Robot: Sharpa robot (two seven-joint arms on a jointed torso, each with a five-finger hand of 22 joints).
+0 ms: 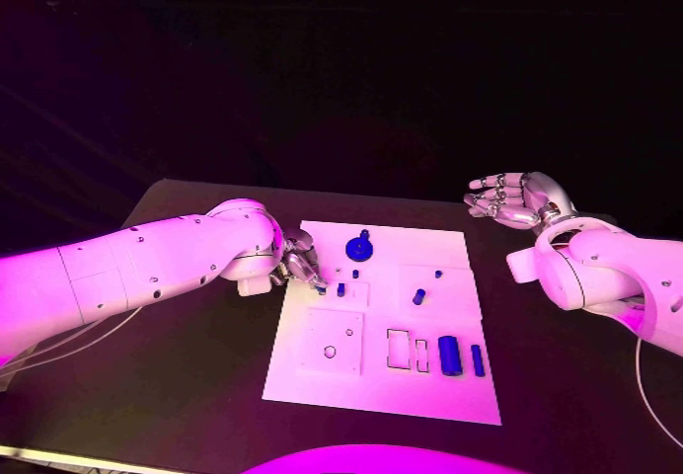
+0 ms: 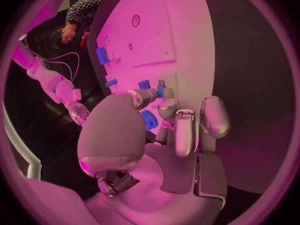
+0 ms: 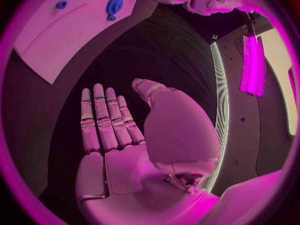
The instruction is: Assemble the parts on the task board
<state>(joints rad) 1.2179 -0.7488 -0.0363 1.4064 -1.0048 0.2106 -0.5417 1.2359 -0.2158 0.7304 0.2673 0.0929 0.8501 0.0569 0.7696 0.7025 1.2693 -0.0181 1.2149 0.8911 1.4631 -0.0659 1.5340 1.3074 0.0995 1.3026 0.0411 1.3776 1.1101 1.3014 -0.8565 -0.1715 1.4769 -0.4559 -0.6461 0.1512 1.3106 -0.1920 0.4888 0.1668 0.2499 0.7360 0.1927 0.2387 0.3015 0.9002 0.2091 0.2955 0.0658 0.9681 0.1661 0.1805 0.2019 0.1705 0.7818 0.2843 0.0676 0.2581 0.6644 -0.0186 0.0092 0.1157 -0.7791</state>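
Here we see a black table in a dark room, with the white board lying flat in its middle.

The left hand sits at the board's left edge, toward the far side. Its fingers are curled down over the board. In the left wrist view a small blue part shows just beyond the thumb and fingers, but we cannot tell whether the hand pinches it or only rests beside it.

The right hand is held above the table off the board's far right corner, well apart from the board. Its palm is bare and its fingers lie straight and a little apart, holding nothing.

On the board, a blue gear stands near the far edge, a little left of centre. A small peg lies right of centre, with a smaller blue piece just beyond it. Near the left hand's fingertips, two little blue bits sit at a small square recess. At the near right, a blue cylinder and a slimmer blue bar lie side by side, lengthwise near to far. Left of them are two narrow rectangular slots, and further left a square plate with a small hole.
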